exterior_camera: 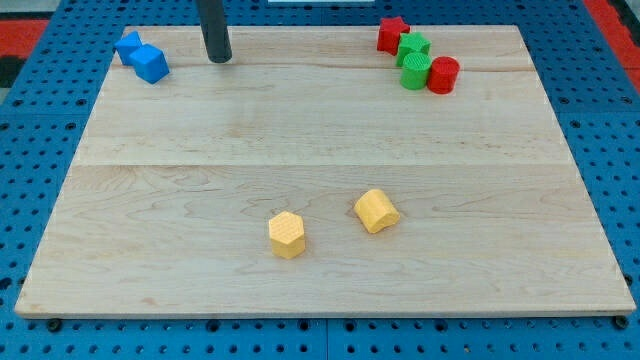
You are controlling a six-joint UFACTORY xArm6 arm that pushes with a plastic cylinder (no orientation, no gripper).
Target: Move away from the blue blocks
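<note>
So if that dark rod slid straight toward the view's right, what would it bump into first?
Probably the green blocks, with the red ones beside them. From my tip the board looks free until there, though depth is uncertain.

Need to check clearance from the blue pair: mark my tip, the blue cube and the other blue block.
My tip (pixel 219 58), camera view, the rod's very end on the board.
Blue cube (pixel 151 64), camera view, its top face.
Other blue block (pixel 127 44), camera view, its visible top, shape unclear.
</note>
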